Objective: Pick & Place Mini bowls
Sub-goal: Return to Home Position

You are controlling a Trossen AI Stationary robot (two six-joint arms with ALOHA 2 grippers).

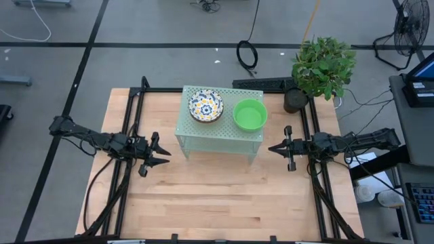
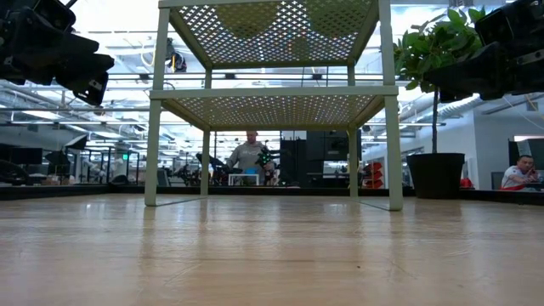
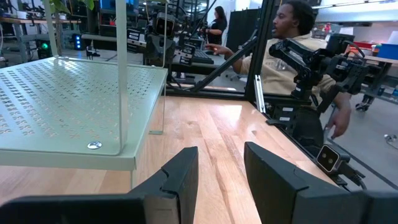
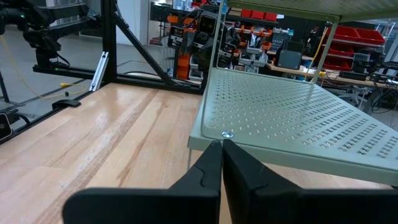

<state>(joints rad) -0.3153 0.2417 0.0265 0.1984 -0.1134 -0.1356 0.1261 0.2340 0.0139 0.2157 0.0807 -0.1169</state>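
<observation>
Pale green perforated metal formed the stand (image 1: 203, 133), a two-tier shelf set toward the back of the wooden table (image 1: 217, 203). On its top tier sat the mini bowls. A floral bowl (image 1: 205, 106), white with blue and yellow, was on the side nearer the left arm. A green bowl (image 1: 249, 115) sat just beside it on the side nearer the right arm, close but not touching. Seen straight down, each showed a single rim (whether more were nested underneath could not be told from above). From table height they appeared only as dark shapes through the holes of the top tier.

The left gripper (image 1: 163, 150) hung over the table off the stand's left end, pointing toward it and apart from it. Its jaws were spread and held nothing. Its wrist view showed the two dark fingers (image 3: 179, 180) with bare wood in the gap between them. The right gripper (image 1: 272, 148) hung off the stand's opposite end, also aimed at it and clear of it, with its jaws pressed together and holding nothing. Its fingers (image 4: 209, 167) met in a thin line in front of the lower tier's edge.

A potted plant (image 1: 323, 66) stood at the table's back right corner. Beyond the table, a person in a tan shirt (image 3: 283, 59) sat on the right arm's side.
</observation>
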